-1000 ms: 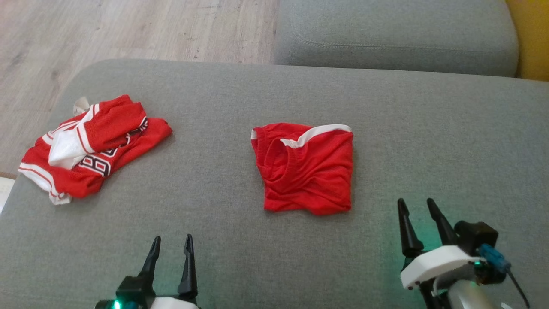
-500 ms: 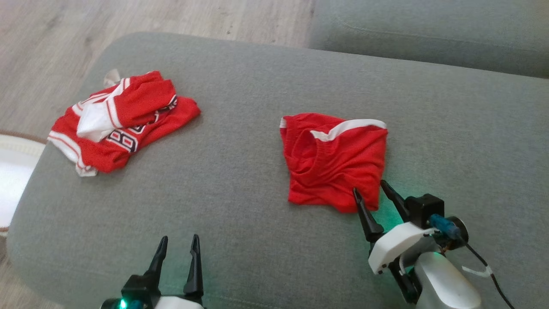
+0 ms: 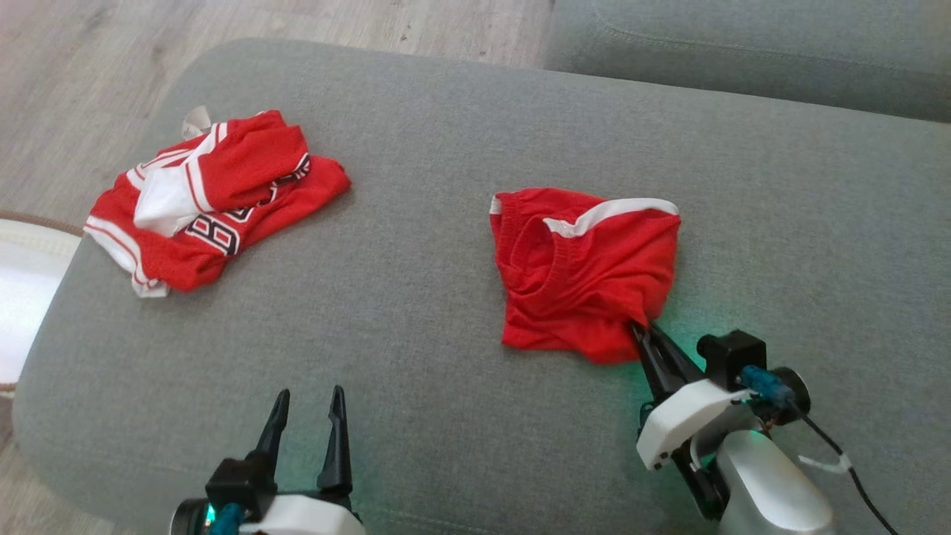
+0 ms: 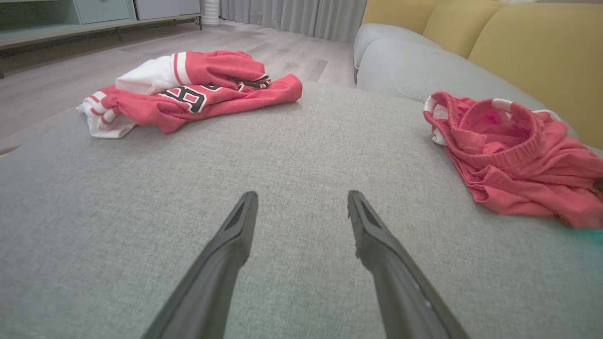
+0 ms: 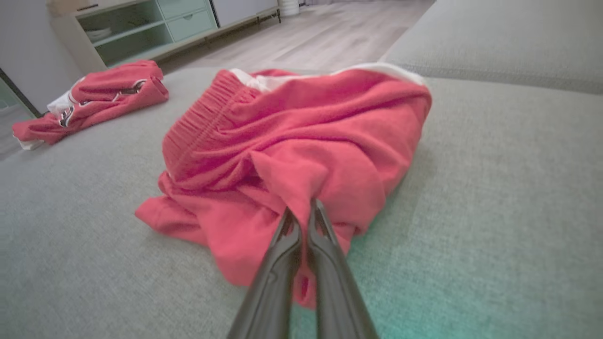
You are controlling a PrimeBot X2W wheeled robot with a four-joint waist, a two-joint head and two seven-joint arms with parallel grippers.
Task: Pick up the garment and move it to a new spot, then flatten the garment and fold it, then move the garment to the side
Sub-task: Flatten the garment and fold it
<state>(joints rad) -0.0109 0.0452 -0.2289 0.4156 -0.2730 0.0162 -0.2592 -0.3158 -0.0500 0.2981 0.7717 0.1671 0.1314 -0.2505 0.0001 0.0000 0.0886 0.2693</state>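
Right gripper [image 3: 645, 331] is clamped on a corner fold of the crumpled red mesh shorts [image 3: 587, 275], left gripper [image 3: 308, 405] is held apart left of the shorts; a slow lift is advised.

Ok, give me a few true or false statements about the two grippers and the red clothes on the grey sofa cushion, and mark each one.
1. The right gripper is shut on a near corner of the plain red shorts with white trim. True.
2. The left gripper is shut on the red and white numbered jersey. False: its jaws are open over bare cushion, apart from the jersey.
3. The jersey lies crumpled to the left of the shorts on the grey fabric cushion. True.
4. The shorts hang in the air, clear of the cushion. False: they lie on it.
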